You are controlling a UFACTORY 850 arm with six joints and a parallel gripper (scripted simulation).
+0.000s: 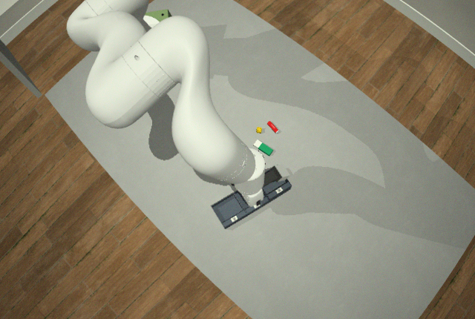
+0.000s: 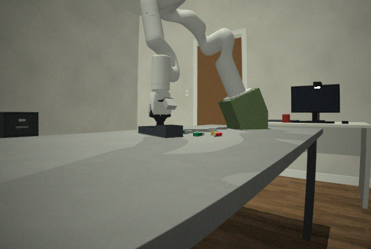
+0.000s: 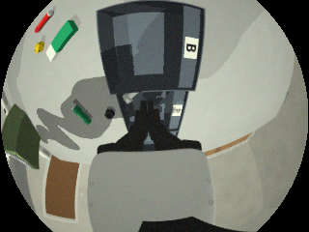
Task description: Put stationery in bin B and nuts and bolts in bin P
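Note:
My gripper [image 3: 147, 107] [image 2: 160, 123] is shut, pointing down with its fingertips low at bin P; nothing shows between the fingers. Bin P [image 3: 182, 98] [image 1: 265, 199] is the middle one of three joined dark bins. A light grey piece [image 3: 128, 98] shows at P's left side, beside the fingertips; its shape is partly hidden. Bin B [image 3: 150, 48] [image 1: 286, 184] looks empty. A green-and-white eraser [image 3: 64, 37] [image 1: 265, 148] [image 2: 197, 134] lies on the table. A small green cylinder [image 3: 81, 114] and a black piece [image 3: 110, 113] lie beside the bins, in shadow.
A red cylinder [image 3: 42, 22] [image 1: 272, 127] [image 2: 217, 134] with a pale end and a yellow dotted die [image 3: 39, 47] [image 1: 258, 130] lie near the eraser. The third bin [image 1: 229, 207] is at the end of the row away from bin B. The green robot base [image 2: 248, 111] stands at the far side.

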